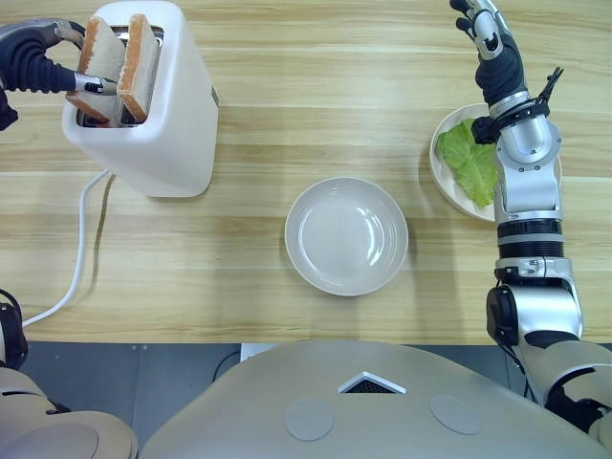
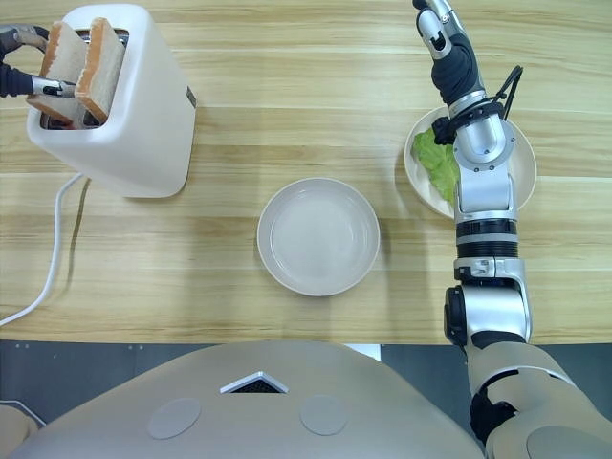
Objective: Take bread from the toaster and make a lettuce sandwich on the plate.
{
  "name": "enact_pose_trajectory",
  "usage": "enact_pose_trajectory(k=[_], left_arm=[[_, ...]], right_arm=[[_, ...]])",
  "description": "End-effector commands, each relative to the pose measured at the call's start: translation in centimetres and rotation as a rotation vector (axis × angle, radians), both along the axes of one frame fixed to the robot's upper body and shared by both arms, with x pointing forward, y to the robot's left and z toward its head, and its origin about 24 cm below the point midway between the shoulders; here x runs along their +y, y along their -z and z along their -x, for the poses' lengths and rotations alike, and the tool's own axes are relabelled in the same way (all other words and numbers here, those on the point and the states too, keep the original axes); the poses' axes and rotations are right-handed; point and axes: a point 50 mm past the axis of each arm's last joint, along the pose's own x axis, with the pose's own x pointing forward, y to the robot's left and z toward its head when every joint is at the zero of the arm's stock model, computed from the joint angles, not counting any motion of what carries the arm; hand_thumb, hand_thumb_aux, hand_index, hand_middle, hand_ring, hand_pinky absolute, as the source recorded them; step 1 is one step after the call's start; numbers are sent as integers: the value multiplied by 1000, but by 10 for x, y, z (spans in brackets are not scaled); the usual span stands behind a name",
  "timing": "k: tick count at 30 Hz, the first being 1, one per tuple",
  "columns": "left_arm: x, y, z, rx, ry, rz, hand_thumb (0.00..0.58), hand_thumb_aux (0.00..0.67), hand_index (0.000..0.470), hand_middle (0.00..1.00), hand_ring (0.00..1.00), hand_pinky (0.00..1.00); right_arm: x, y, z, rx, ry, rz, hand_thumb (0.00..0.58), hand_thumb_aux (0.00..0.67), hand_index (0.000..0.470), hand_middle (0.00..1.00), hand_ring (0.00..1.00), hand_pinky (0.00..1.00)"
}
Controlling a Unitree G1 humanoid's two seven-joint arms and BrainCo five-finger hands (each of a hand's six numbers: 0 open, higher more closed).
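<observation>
A white toaster (image 1: 163, 124) stands at the far left with two bread slices upright in its slots. My left hand (image 1: 43, 62) comes in from the left edge with its fingers closed around the left slice (image 1: 100, 57). The right slice (image 1: 142, 62) stands free beside it. An empty pale plate (image 1: 346, 277) lies at the table's middle. A lettuce leaf (image 1: 469, 158) rests on a second plate (image 1: 439, 172) at the right. My right hand (image 1: 486, 33) hangs beyond that plate near the top edge, fingers spread and holding nothing, while its forearm crosses over the lettuce plate.
The toaster's white cable (image 1: 76, 258) runs down the left side to the table's front edge. Bare wooden tabletop (image 1: 316, 86) stretches between the toaster and the right arm.
</observation>
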Motion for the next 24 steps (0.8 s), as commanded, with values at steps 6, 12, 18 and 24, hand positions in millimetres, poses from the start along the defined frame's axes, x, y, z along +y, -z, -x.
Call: enact_pose_trajectory(k=[6, 12, 18, 24], left_arm=[[-15, 7, -13, -9, 47, -21, 580, 670, 470, 0, 0, 0], [-17, -20, -15, -109, 54, -45, 580, 670, 470, 0, 0, 0], [-16, -54, -10, -191, 52, -111, 580, 670, 470, 0, 0, 0], [-22, -55, -11, -147, 78, -182, 580, 670, 470, 0, 0, 0]], right_arm=[[-3, 4, 1, 23, 13, 28, 0, 0, 0, 0, 0, 0], [-5, 6, 0, 30, 21, 38, 0, 0, 0, 0, 0, 0], [-7, 9, 0, 39, 34, 42, 0, 0, 0, 0, 0, 0], [-10, 10, 1, 44, 41, 46, 0, 0, 0, 0, 0, 0]])
